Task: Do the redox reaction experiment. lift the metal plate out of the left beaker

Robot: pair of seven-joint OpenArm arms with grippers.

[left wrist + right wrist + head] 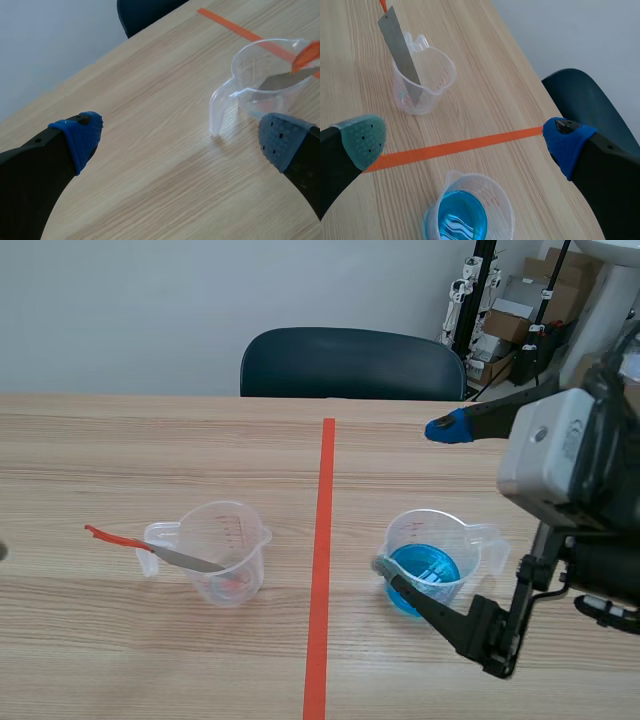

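A pale wooden table (120, 440) carries the clear left beaker (225, 555), in which the metal plate (185, 560) leans, its upper end jutting past the beaker's rim. The left gripper (180, 137) hangs well to the left of that beaker, jaws spread and empty. The right gripper (465, 137), also spread, is well apart from it. The left gripper should probably pinch the exposed end and draw it along the plate's own tilt, so the light beaker doesn't tip.

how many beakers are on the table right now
2. One clear beaker stands left of the orange tape line with the metal plate leaning in it; the other beaker, holding blue liquid, stands right of the line. None seems hidden.
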